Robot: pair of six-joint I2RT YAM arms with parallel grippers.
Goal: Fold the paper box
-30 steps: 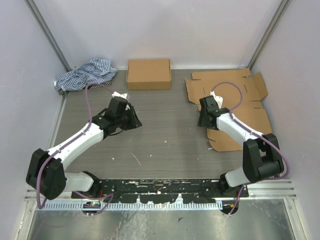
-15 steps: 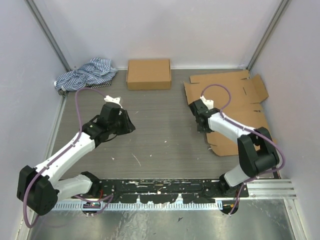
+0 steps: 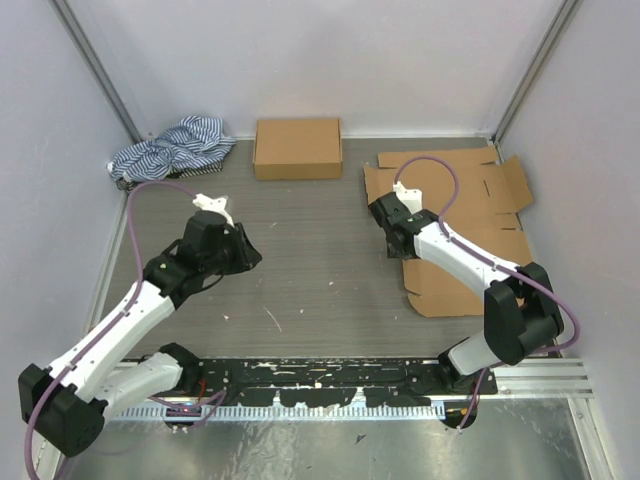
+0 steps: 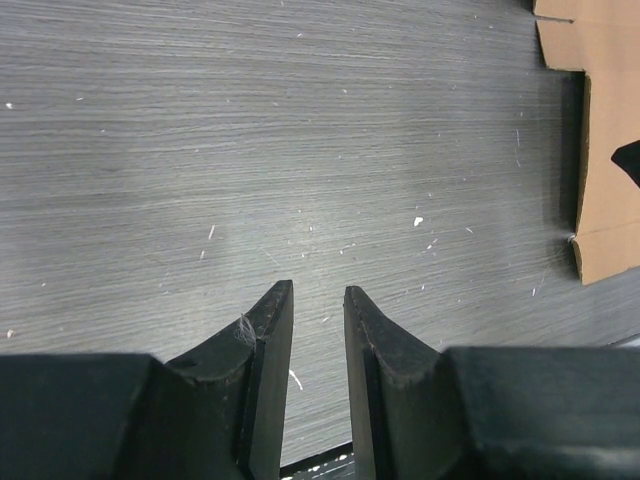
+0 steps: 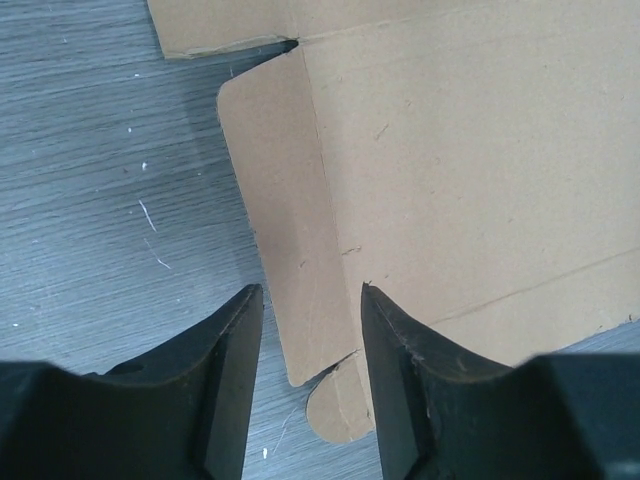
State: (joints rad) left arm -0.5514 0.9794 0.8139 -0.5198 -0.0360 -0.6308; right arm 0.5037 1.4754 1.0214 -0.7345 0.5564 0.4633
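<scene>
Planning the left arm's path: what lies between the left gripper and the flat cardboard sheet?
Top view: only bare tabletop separates the left gripper from the flat cardboard sheet; the right gripper is over its facing edge.

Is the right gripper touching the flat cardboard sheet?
Cannot tell. In the right wrist view the right gripper, jaws open, straddles the flat cardboard sheet at its side flap, but whether its fingertips press it isn't visible.

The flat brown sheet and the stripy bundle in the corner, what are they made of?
The flat brown sheet looks like cardboard: dull tan, stiff, with pressed fold lines and cut flaps. The stripy bundle seems to be cloth, maybe a shirt: soft crumpled folds with blue and white stripes.
</scene>
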